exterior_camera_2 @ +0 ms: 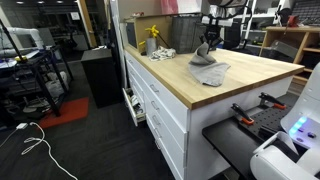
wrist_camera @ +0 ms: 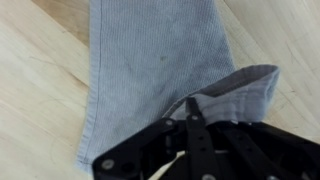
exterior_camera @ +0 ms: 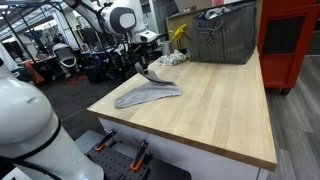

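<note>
Although the wrist view cuts off most of the tool, the gripper [wrist_camera: 188, 120] reads as pinched together on fabric: its two dark fingers meet at a narrow tip, with no gap between them, right at a curled-over edge of the grey cloth [wrist_camera: 160, 60]. In both exterior views the cloth [exterior_camera: 150, 93] rises to a small peak under the gripper [exterior_camera_2: 207, 50], which agrees with a hold on one end. The rest of the cloth lies slack.

Position, taken from the bench top [exterior_camera: 220, 100]: the cloth lies on it, near the end closest to the arm and apart from the front edge. A fabric basket [exterior_camera: 225, 40] stands at the far end of the bench top, well apart from the cloth, and a yellow item [exterior_camera_2: 152, 35] stands just beside the basket. A red cabinet [exterior_camera: 290, 40] stands beyond the bench top's far corner. White drawers [exterior_camera_2: 160, 105] sit beneath it.

Assessment: the step in hand appears to be the folding of the cloth by one end, with the end lifted and the release near. Any next move would call for a steady lowering of the held end and a release. The trailing length will stay in place on the bench top, and a thin bite on the edge could slip.
</note>
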Robot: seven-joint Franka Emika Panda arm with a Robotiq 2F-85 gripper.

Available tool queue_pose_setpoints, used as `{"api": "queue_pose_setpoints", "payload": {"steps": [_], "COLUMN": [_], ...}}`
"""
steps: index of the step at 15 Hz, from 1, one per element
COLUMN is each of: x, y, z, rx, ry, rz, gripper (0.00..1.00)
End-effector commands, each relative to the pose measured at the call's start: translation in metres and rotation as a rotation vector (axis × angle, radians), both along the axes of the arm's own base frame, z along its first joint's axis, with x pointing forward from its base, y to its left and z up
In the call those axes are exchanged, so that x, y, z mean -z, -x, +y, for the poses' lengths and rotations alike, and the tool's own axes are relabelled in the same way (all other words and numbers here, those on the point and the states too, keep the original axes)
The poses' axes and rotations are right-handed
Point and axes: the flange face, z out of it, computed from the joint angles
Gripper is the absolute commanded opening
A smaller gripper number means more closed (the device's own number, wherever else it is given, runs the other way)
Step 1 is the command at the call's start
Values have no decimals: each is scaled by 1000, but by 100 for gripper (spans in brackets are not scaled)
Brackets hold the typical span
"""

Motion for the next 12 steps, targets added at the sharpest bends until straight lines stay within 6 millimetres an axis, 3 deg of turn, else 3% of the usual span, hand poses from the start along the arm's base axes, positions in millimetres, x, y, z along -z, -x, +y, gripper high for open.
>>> {"api": "queue_pose_setpoints", "payload": {"steps": [1, 5, 8, 12], "x": [1, 6, 9, 1], "y": [10, 38, 70, 109], "z": [-6, -13, -13, 1], "rx": [25, 95, 144, 201], "ry": [28, 43, 44, 52], "rz": [11, 40, 52, 51], "gripper": [1, 1, 1, 1]}}
